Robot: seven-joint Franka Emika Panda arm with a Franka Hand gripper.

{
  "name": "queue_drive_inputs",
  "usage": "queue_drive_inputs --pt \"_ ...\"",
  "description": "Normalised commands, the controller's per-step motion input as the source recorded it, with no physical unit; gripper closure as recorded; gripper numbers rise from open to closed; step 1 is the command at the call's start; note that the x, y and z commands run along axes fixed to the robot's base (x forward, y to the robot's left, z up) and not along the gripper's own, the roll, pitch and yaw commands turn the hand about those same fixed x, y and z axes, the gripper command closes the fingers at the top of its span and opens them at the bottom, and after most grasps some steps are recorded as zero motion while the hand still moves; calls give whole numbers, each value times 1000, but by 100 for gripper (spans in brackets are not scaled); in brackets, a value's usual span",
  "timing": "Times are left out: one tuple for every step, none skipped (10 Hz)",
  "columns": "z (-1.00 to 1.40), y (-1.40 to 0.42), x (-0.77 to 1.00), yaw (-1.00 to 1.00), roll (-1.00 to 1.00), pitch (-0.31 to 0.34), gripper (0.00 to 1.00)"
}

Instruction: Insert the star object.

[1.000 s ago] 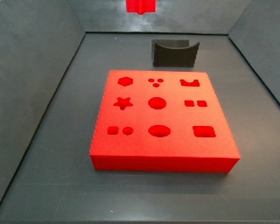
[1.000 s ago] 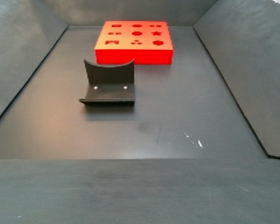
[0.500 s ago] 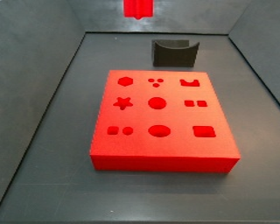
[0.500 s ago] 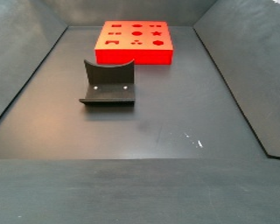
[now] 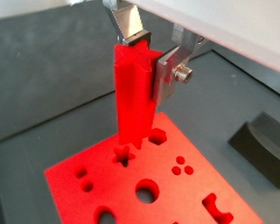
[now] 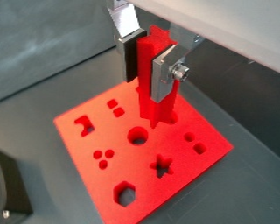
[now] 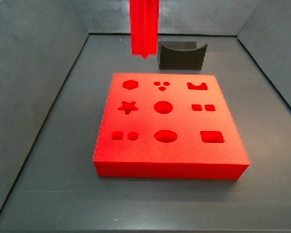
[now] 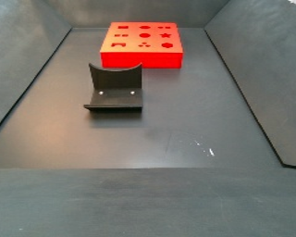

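the gripper [image 5: 152, 54] is clenched on the star object [image 5: 133, 96], a long red bar, with a silver finger [image 6: 164, 72] pressed on each side of its top. the bar hangs straight down from the jaws, up in the air. under it lies the red block [image 6: 143, 150] with its star hole [image 6: 164, 165]. in a side view the bar [image 7: 143, 27] hangs above the block's [image 7: 166, 126] far edge, near the dark fixture [image 7: 182, 55].

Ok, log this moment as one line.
gripper: shut on red peg | peg: upright, above red block | star hole: empty | fixture: behind block
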Motion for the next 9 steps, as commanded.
queue_drive_inputs --pt "-654 0 20 251 91 0 100" --pt "-654 57 0 0 0 -34 100" --pt "-809 129 0 -3 -4 -93 100" --pt "-877 151 -57 -49 -77 -134 100" --pt "-777 111 -69 -74 -131 -151 100" --pt "-623 46 -137 -103 -209 -179 100" --pt "-500 23 -169 -46 -123 -149 100" --pt "-254 0 -189 -34 0 -114 100" --pt "-106 -20 -226 -83 199 -84 100"
